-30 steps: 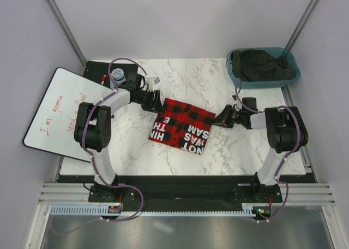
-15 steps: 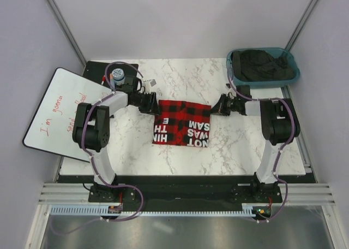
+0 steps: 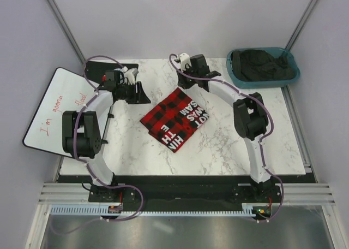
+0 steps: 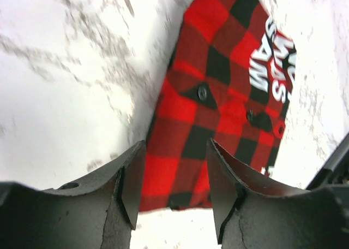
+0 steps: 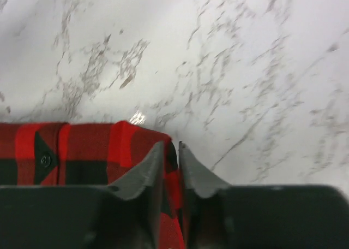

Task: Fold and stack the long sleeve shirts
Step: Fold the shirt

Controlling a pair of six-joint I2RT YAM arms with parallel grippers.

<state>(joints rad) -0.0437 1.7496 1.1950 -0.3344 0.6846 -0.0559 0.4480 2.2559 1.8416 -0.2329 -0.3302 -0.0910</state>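
The folded flannel shirt [image 3: 173, 119] lies flat just ahead of the left gripper [image 4: 175, 167], whose jaws stand apart and empty. The right gripper [image 5: 172, 146] sits nearly closed over the shirt's corner, perhaps pinching it; I cannot tell. Any drag should go low and slow, so the folds hold.

Folded flannel shirt [image 3: 175, 119] askew (white lettering up), left tool [image 3: 142, 95] nearby, right tool [image 3: 185, 86] at its corner
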